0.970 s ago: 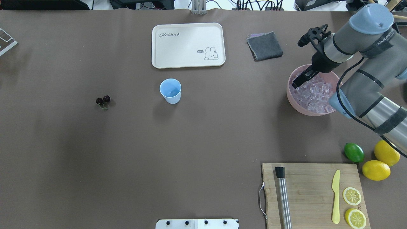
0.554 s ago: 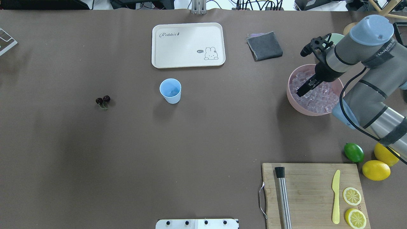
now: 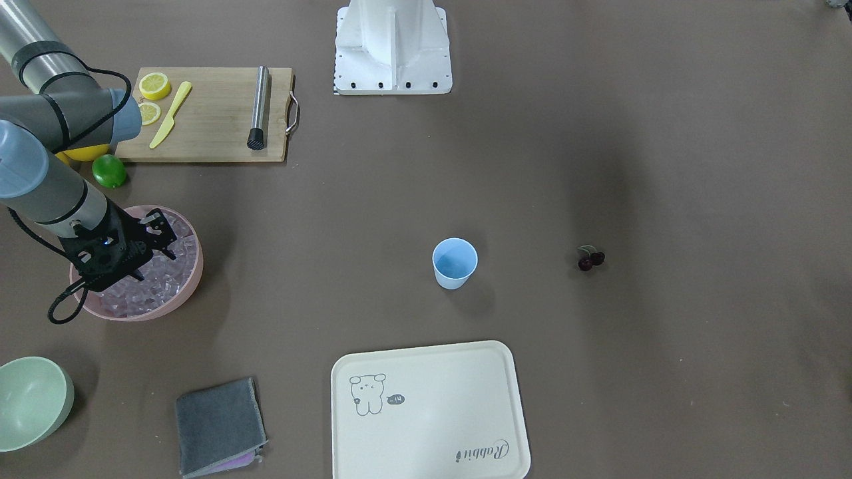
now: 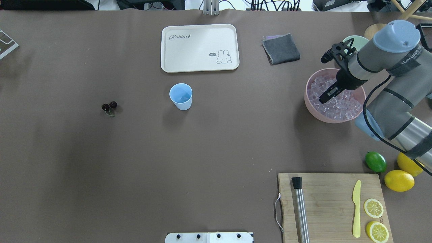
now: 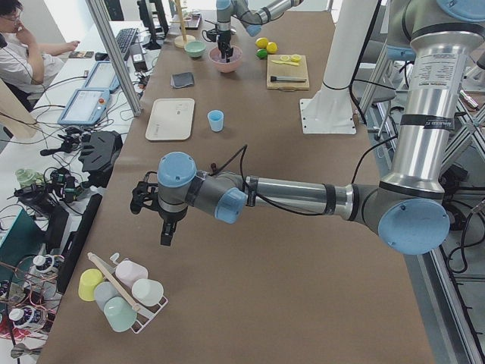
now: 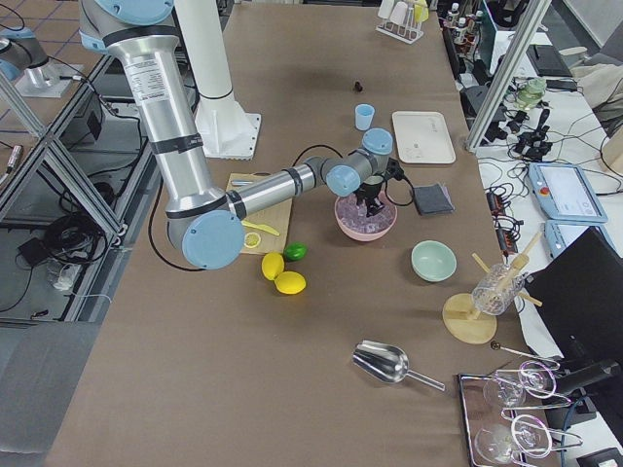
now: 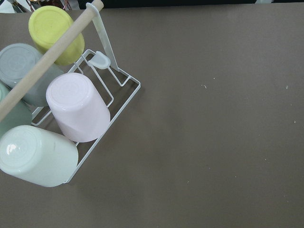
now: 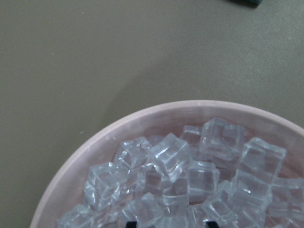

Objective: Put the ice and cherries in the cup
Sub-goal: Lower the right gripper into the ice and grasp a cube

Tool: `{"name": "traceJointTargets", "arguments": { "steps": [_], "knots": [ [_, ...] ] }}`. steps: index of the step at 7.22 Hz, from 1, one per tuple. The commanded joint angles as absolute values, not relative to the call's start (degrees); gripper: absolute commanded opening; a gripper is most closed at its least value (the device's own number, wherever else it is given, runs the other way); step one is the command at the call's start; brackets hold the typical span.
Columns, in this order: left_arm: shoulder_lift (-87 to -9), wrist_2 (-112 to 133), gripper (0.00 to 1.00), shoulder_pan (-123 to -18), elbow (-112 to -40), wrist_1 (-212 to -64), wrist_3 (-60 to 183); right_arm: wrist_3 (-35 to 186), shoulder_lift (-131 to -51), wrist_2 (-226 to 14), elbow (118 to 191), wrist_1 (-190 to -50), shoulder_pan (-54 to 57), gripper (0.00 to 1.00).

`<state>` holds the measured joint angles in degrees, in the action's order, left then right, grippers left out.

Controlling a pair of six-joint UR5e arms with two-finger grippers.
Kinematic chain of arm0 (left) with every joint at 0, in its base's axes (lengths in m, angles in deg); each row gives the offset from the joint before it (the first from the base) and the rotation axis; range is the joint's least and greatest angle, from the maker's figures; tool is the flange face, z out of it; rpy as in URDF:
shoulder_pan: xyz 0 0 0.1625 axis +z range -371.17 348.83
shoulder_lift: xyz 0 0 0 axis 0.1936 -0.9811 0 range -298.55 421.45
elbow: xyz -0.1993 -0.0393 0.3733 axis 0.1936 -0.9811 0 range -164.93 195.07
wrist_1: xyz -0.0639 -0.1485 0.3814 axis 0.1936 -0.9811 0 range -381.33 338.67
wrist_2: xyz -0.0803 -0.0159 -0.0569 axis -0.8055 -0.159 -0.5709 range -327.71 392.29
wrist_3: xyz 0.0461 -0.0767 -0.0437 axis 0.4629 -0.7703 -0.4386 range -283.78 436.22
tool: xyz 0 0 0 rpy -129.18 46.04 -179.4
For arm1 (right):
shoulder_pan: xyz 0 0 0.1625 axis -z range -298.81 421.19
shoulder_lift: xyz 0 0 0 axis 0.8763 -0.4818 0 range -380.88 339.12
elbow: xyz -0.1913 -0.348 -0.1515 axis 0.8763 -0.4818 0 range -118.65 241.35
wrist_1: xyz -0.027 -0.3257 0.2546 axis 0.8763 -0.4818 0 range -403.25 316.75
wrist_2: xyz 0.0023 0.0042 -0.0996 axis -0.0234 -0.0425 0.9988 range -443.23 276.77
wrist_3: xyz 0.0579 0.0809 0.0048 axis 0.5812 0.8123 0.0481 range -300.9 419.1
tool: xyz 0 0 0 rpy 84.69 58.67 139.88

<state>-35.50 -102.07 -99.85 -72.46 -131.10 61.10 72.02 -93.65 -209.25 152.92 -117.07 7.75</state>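
The ice (image 4: 337, 101) is a heap of clear cubes in the pink bowl (image 4: 308, 101) at the right. My right gripper (image 4: 323, 100) hangs over the bowl's left part, just above the cubes. In the right wrist view its two tips (image 8: 169, 223) stand apart over the ice (image 8: 190, 175), open and empty. The light-blue cup (image 4: 181, 96) stands upright mid-table. The cherries (image 4: 109, 107) lie to its left. My left gripper (image 5: 164, 235) shows only in the exterior left view, far from these; I cannot tell if it is open.
A cream tray (image 4: 199, 48) and grey cloth (image 4: 281, 49) lie at the back. A cutting board (image 4: 330, 202) with muddler, knife and lemon slices, a lime (image 4: 375, 161) and lemons (image 4: 399, 180) sit front right. A cup rack (image 7: 57, 109) lies below my left wrist.
My right gripper has moved a little to the right and lower over the ice in the pink bowl. Cup and cherries have not moved.
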Motion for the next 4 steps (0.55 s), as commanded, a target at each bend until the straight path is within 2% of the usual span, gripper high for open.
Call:
{"name": "traceJointTargets", "arguments": {
  "steps": [1, 2, 4],
  "knots": [
    [-35.5, -102.1, 0.98, -99.8, -72.5, -131.2, 61.0, 72.0, -93.9, -209.3, 153.0, -117.1, 7.8, 0.54],
    [-35.6, -102.0, 0.98, -99.8, -72.4, -131.1, 61.1, 72.1, -93.9, -209.2, 152.9, -117.1, 7.8, 0.54],
    [-36.8, -102.0, 0.98, -99.6, -70.7, -131.2, 61.1, 72.1, -93.9, -209.1, 152.9, -117.1, 8.0, 0.38]
  ]
}}
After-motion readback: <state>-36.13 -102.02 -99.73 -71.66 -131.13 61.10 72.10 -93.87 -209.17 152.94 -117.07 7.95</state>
